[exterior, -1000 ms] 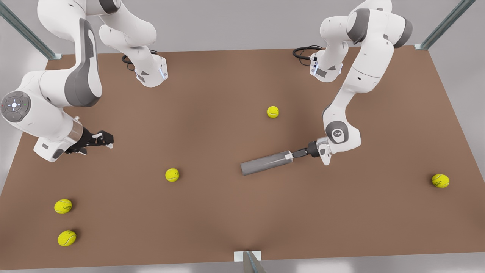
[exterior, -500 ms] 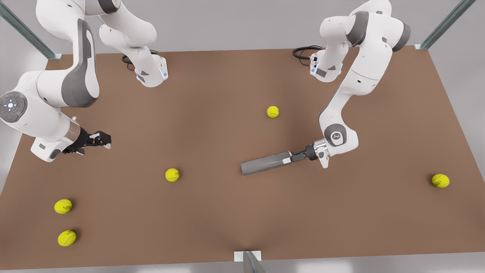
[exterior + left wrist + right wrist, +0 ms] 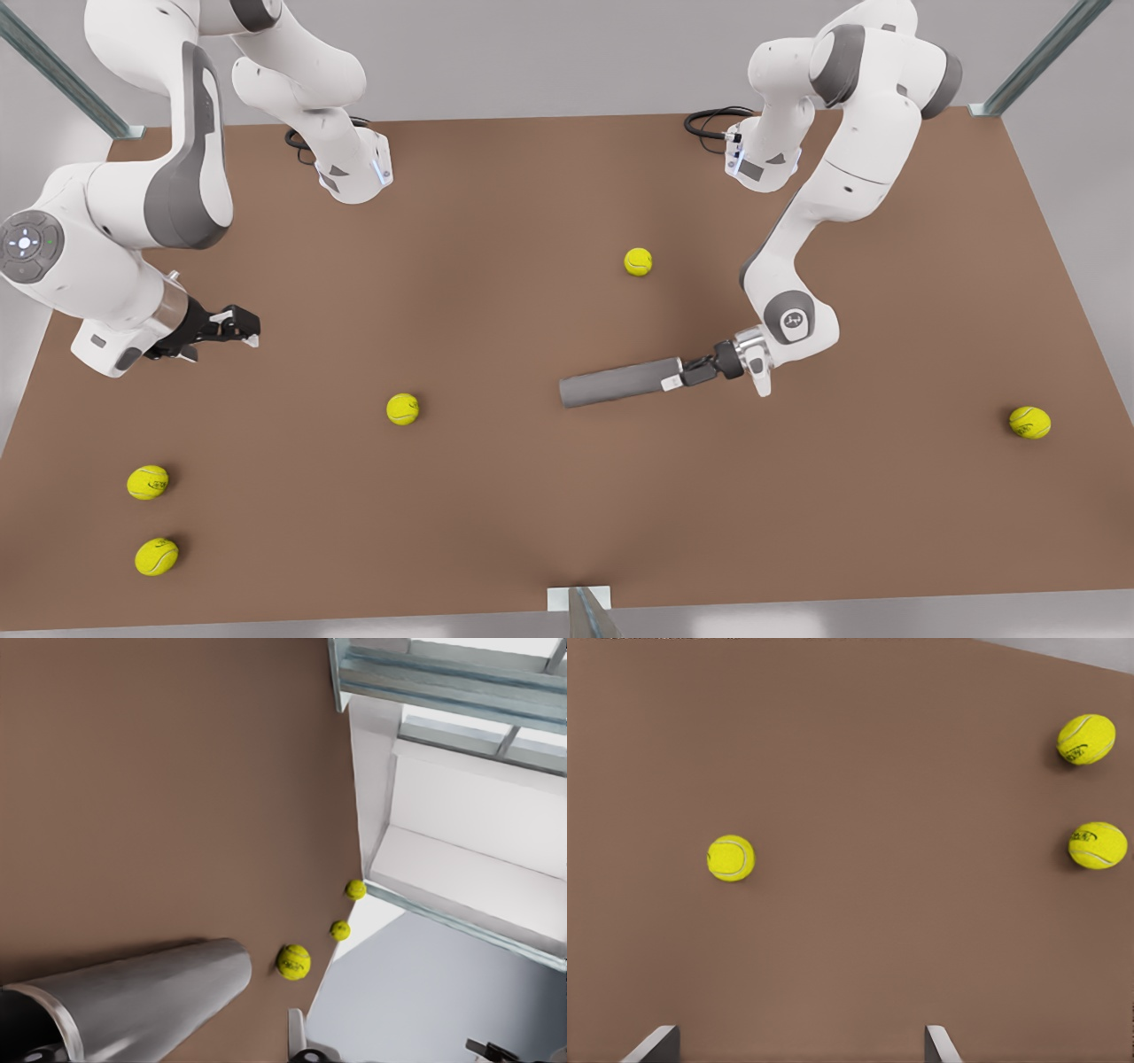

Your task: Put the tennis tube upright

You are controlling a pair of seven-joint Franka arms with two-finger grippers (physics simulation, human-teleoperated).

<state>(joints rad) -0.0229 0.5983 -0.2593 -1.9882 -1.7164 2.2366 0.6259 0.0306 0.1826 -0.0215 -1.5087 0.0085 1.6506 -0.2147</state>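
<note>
A brown table (image 3: 532,221) carries the whole scene, with two white Franka arms mounted at its far edge. The arm on the front view's right reaches low over the middle of the table; its wrist camera looks along the tube, which makes it the left arm. The arm on the front view's left is the right arm, waiting above the table's left side.

The tube (image 3: 611,384) lies on its side near the table's centre, not upright, its lighter rim at the gripper end. The left gripper (image 3: 682,378) sits at that end with its jaws open wide. The right gripper (image 3: 248,330) hangs clear of everything, its jaws apart, as its own wrist view shows by two fingertips (image 3: 656,1043) spread wide.

Five yellow balls (image 3: 402,408) are scattered about, none touching the tube.
</note>
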